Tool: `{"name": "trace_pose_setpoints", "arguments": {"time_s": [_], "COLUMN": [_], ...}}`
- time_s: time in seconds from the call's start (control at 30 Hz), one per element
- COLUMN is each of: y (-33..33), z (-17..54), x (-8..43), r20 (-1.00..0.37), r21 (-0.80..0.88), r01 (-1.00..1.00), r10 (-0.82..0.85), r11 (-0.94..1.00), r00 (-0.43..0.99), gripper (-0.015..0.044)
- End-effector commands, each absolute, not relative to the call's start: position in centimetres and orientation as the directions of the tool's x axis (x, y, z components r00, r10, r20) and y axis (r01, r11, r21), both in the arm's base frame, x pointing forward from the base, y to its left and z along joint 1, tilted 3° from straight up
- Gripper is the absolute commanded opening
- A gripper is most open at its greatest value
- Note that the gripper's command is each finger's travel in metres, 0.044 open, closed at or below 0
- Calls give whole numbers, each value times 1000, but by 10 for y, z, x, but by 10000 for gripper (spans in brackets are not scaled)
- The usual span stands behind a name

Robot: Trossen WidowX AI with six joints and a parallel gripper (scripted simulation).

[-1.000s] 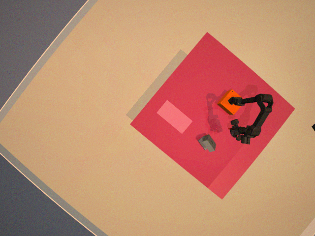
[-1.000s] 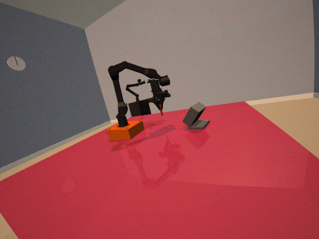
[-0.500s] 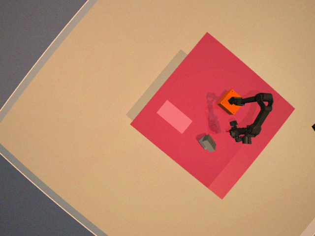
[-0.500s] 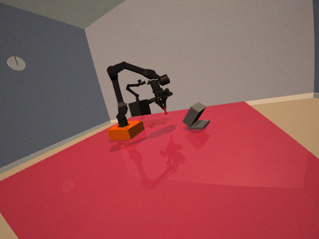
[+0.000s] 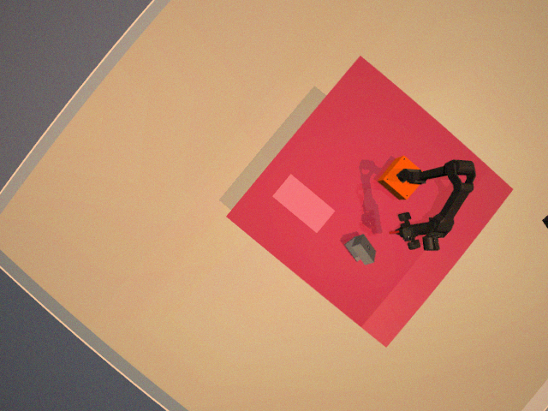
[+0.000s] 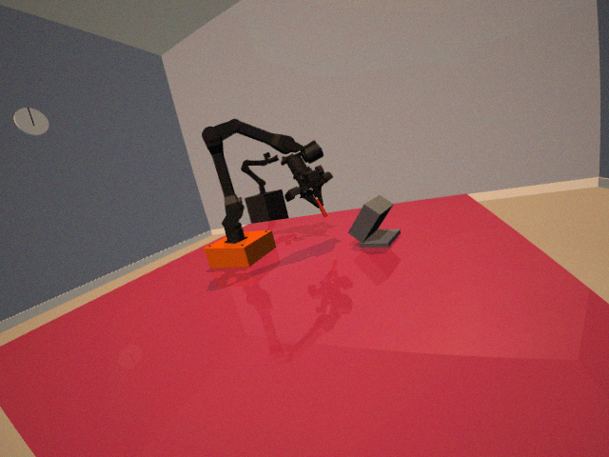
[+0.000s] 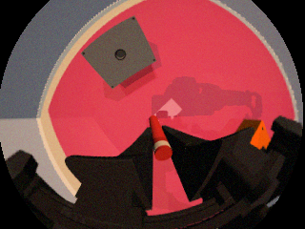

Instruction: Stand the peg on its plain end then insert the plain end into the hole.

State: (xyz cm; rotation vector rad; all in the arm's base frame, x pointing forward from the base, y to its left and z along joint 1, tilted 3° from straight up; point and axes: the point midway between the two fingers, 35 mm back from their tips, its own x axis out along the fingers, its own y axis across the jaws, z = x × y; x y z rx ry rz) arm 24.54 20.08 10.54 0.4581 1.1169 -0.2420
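Red table [image 5: 336, 133] [image 6: 295, 403] [image 7: 210, 38] sits under everything in the work area. Black arm [image 5: 462, 194] [image 6: 224, 171] rises from its base, bends at the top and reaches down and out on the panel's side. Orange base block [image 5: 400, 193] [image 6: 225, 258] [image 7: 261, 135] is flat on the table. Grey sloped panel [image 5: 365, 249] [image 6: 363, 221] [image 7: 102, 52] leans over its foot plate, apart from the gripper. Gripper [image 5: 398, 231] [image 6: 320, 202] [image 7: 156, 130] hangs above the table, tilted, jaws clamped on the peg. Red peg [image 5: 393, 232] [image 6: 322, 208] [image 7: 156, 129] is up off the table and outside the hole, slanted, lower end angled toward the panel side in the exterior view. Plain end points away from the wrist camera. Round hole [image 7: 120, 54] is near mid-face on the panel, small screw-like dots at the corners. White band [image 7: 161, 144] is at the peg's camera-side end.
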Motion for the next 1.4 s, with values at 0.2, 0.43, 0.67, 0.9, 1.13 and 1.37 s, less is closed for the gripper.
{"name": "trace_pose_setpoints", "arguments": {"time_s": [0.2, 0.43, 0.67, 0.9, 1.13, 1.37], "y": [200, 200, 199, 198, 197, 197], "z": [109, 114, 120, 126, 131, 128], "x": [257, 265, 273, 279, 284, 294], "r20": [-853, -811, -764, -714, -675, -659], "r21": [295, 347, 401, 456, 497, 515], "r01": [432, 441, 447, 450, 449, 448], "r10": [32, 28, 22, 14, 6, 4], "r11": [852, 828, 800, 768, 742, 730], "r00": [520, 585, 645, 700, 738, 752], "gripper": [0, 0, 0, 0, 0, 0]}}
